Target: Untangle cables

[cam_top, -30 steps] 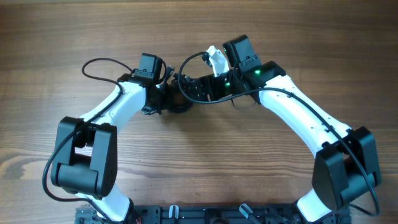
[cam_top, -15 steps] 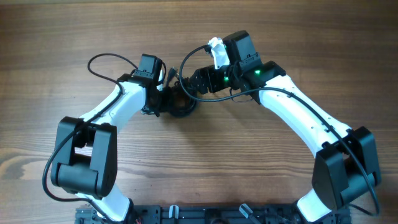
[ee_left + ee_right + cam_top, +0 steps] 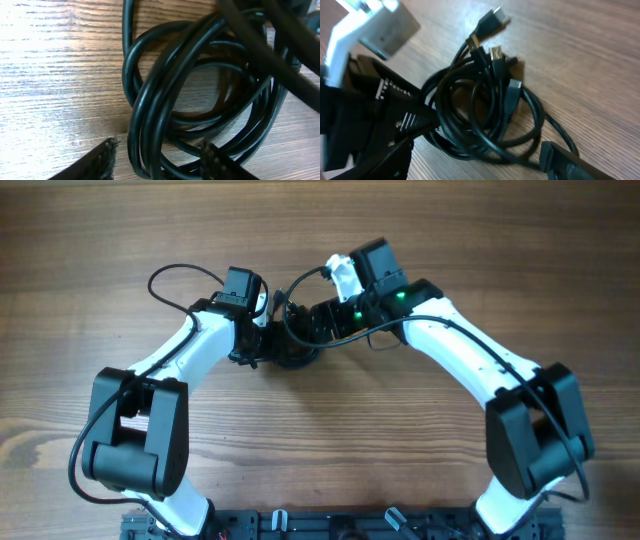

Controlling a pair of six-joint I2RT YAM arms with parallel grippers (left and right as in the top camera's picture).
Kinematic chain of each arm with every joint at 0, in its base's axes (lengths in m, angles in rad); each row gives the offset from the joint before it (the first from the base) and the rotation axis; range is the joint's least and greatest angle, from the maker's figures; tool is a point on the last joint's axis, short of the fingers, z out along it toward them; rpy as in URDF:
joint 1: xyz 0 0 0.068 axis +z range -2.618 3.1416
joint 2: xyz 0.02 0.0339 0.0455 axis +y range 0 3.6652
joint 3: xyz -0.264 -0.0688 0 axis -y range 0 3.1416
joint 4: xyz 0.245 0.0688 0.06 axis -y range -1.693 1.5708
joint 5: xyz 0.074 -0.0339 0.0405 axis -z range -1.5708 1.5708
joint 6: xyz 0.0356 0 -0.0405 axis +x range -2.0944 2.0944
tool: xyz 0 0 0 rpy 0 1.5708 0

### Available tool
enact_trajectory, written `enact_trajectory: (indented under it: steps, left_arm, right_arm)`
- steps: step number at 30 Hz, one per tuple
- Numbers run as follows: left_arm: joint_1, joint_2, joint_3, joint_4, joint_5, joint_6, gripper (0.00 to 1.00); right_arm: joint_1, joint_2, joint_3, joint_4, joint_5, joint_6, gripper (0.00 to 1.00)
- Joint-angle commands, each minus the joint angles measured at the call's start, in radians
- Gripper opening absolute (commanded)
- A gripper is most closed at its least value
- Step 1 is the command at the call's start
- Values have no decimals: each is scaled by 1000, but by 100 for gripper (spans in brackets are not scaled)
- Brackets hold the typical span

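Observation:
The cables (image 3: 292, 352) lie as one tangled black coil on the wooden table between my two wrists. In the left wrist view the coil (image 3: 160, 100) fills the middle and right of the frame. My left gripper (image 3: 157, 152) is open, and several strands run between its fingertips (image 3: 107, 150) without being pinched. From the right wrist the coil (image 3: 485, 115) shows with small plug ends (image 3: 492, 20) sticking out at its far side. My right gripper (image 3: 480, 160) is open wide just in front of the coil, a strand lying near its right finger (image 3: 557, 155). The left gripper (image 3: 270, 340) and the right gripper (image 3: 308, 330) almost meet.
The left arm's black finger and white wrist part (image 3: 370, 30) crowd the left side of the right wrist view. Thicker arm wires (image 3: 300, 280) loop out over the table by the left wrist (image 3: 175, 275) and the right wrist. Bare wood table (image 3: 480, 240) surrounds the coil.
My left gripper has gone from shut to open around the coil's strands. The right wrist has shifted a little to the left, closer to the coil.

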Motion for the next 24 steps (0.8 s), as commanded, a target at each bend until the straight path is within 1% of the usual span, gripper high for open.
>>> enact_trajectory:
  steps: [1,4,7,10,12,13,15,16,17,19,21,22,24]
  left_arm:
    - [1,10,-13,3,16,11,68]
    - [1,10,-13,3,16,11,70]
    - [1,10,-13,3,16,11,58]
    - [1,10,-13,3,15,11,52]
    - [1,10,-13,3,15,11,51]
    - [1,10,-13,3,15,11,51]
    - [1,10,-13,3,3,-5,51]
    - [1,10,-13,3,-3,-7,51]
    - [1,10,-13,4,-4,-8,51]
    - [1,10,-13,4,-3,-7,51]
    - [1,10,-13,4,-3,-8,51]
    - [1,10,-13,5,-3,-8,50]
    - [1,10,-13,9,-5,-23,47]
  right_arm:
    - [21,57,1,14,-21,-59,85]
    - [21,84,1,32,-7,-71,84]
    - [21,95,1,43,29,-69,84]
    - [21,99,1,39,32,-69,70]
    - [21,99,1,27,32,-69,53]
    - [21,99,1,18,32,-69,40]
    - [21,99,1,0,32,-69,25]
    - [21,99,1,-7,32,-69,20]
    - [21,99,1,-14,32,-69,16]
    - [21,99,1,-21,32,-69,13]
    - [21,99,1,-24,32,-63,7]
    - [21,99,1,-27,32,-23,4]
    - [21,98,2,-45,22,39,4]
